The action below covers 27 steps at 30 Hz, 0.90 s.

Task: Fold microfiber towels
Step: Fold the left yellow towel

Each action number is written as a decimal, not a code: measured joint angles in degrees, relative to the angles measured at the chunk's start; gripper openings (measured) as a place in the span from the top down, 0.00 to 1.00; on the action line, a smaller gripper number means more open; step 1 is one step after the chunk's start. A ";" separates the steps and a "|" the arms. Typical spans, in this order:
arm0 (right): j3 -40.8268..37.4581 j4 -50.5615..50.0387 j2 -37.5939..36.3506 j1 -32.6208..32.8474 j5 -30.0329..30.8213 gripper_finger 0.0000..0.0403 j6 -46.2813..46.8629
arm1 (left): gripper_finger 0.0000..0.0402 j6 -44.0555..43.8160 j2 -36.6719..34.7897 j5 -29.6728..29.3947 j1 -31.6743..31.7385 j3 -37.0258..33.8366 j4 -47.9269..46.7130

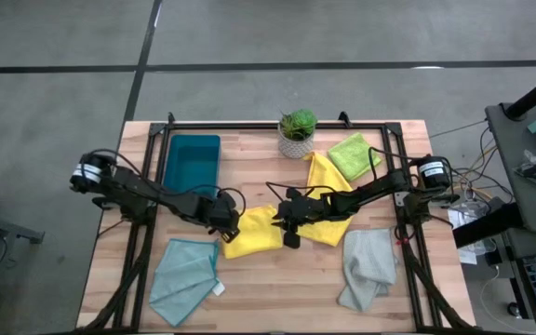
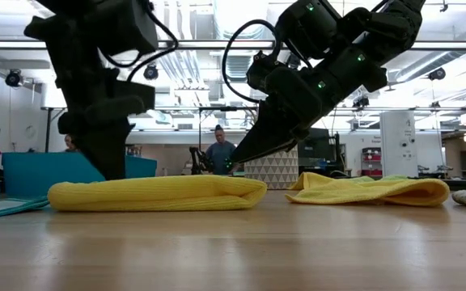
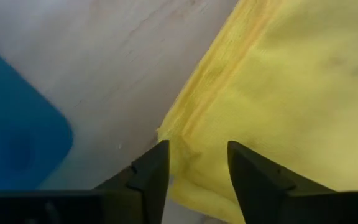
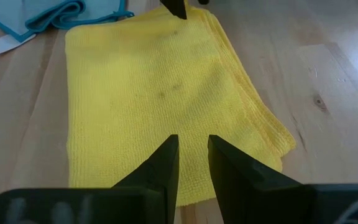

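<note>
A folded yellow towel lies flat at the table's middle. My left gripper is open, pointing steeply down over the towel's left corner. My right gripper slants down over the towel's right part, fingers a narrow gap apart with nothing between them; in the low view its tip is just above the cloth. A second yellow towel lies crumpled under the right arm. A lime green towel, a grey one and a teal one lie spread around. My left gripper stands with its open fingers on either side of the folded towel's corner, coming from above. I cannot tell whether the fingertips touch the cloth. The towel lies flat on the table.
A dark teal tray stands at the far left, and a potted plant at the far middle. Bare wood lies along the near edge between the teal and grey towels. People show in the room beyond the table.
</note>
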 joint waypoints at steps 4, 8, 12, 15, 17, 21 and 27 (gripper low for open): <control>-0.04 -0.02 0.00 0.00 0.00 0.80 0.02 | 0.61 0.01 0.71 -0.39 0.00 0.02 0.14; -0.04 -0.11 0.00 0.00 0.00 0.80 0.02 | 0.64 1.02 0.80 -0.50 0.00 0.30 0.16; -0.04 -0.11 0.00 0.00 -0.02 0.80 0.04 | 0.76 1.23 0.80 -0.50 0.00 0.24 0.19; -0.04 -0.11 0.00 0.00 -0.02 0.80 0.04 | 0.89 1.28 0.80 -0.50 0.00 0.11 0.12; -0.04 -0.12 0.00 0.00 -0.01 0.80 0.04 | 0.97 1.51 0.80 -0.49 0.00 0.11 0.16; -0.04 -0.13 0.00 0.00 -0.02 0.80 0.04 | 0.99 3.38 0.44 -0.40 0.00 0.91 -0.08; -0.07 -0.17 0.00 0.00 -0.02 0.80 0.04 | 1.00 4.58 -2.78 -1.16 0.00 4.21 -7.97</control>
